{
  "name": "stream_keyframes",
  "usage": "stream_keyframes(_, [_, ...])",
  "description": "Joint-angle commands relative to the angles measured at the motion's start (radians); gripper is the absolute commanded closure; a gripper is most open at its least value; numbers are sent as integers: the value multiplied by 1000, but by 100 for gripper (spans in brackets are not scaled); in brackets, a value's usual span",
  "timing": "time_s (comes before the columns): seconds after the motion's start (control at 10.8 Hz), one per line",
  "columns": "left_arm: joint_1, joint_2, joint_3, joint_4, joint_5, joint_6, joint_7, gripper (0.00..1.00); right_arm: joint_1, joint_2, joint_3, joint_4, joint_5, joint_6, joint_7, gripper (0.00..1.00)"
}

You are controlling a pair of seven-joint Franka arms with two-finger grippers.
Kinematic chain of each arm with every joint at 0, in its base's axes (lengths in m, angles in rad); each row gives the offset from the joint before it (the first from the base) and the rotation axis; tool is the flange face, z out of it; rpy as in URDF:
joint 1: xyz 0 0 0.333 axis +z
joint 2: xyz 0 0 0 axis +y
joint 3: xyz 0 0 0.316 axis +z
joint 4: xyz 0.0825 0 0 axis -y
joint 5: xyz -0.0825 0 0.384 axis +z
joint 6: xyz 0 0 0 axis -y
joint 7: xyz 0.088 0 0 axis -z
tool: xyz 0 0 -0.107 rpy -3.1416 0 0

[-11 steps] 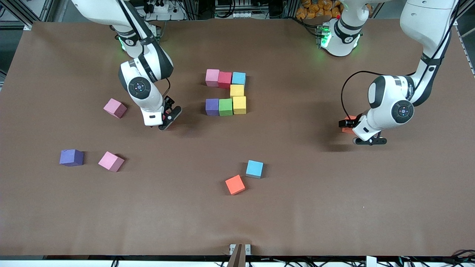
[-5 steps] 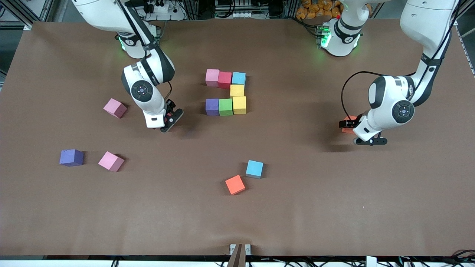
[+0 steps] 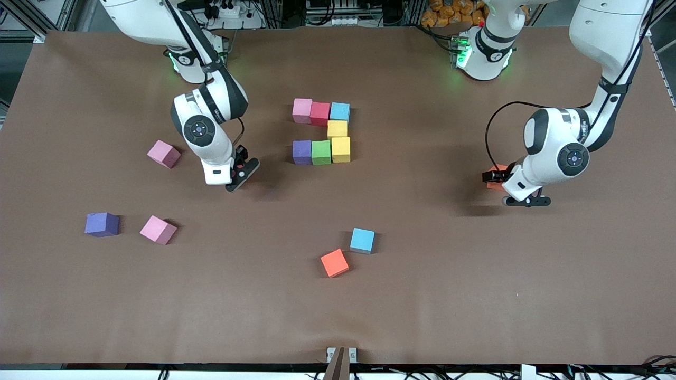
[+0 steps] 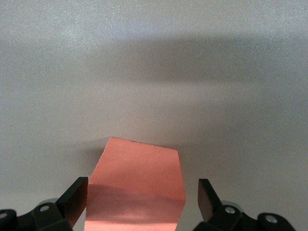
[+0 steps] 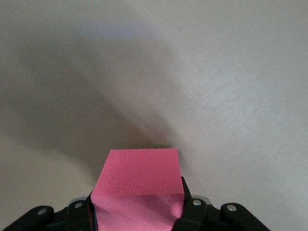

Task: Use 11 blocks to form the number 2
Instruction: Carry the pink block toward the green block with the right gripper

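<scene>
Right tool [image 5: 139, 204] clamping red block [image 5: 137, 185], left tool [image 4: 142, 199] spread around orange block [image 4: 137, 187]

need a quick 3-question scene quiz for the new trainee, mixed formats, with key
1. Count: how many blocks sit joined in the unfinished number 2?
2. True or false: the left gripper is shut on the orange block.
3. Pick one: the right gripper is shut on
A. a light blue block
B. the pinkish-red block
C. nothing

Key
1. Seven: three in the top row, one yellow under it, three in the next row.
2. False. Its jaws stand open on either side of the block, with a gap on each side.
3. B.
</scene>
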Motion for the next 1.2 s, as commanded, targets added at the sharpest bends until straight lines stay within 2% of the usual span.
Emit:
stream_keyframes(0.0, [7, 0, -2, -3, 19, 13, 14, 0, 37, -18, 12, 59, 12, -18, 267, 73])
stream_keyframes(0.18, [7, 0, -2, -3, 19, 13, 14, 0, 83, 11, 13, 123, 14, -21, 559, 72])
stream_keyframes(0.37, [7, 0, -2, -3, 19, 13, 14, 0, 132, 65, 13, 206, 14, -22, 742, 71])
stream_keyframes(0.55, [7, 0, -2, -3, 19, 13, 14, 0, 169, 118, 13, 270, 43, -21, 814, 71])
stream_keyframes(0.65, [7, 0, -2, -3, 19, 13, 14, 0, 190, 147, 13, 307, 116, -21, 831, 71])
stream_keyframes(0.74, [7, 0, -2, -3, 19, 13, 14, 0, 204, 172, 13, 336, 150, -21, 832, 71])
stream_keyframes(1.11, [7, 6, -2, 1, 19, 14, 14, 0, 244, 220, 13, 361, 195, -25, 832, 71])
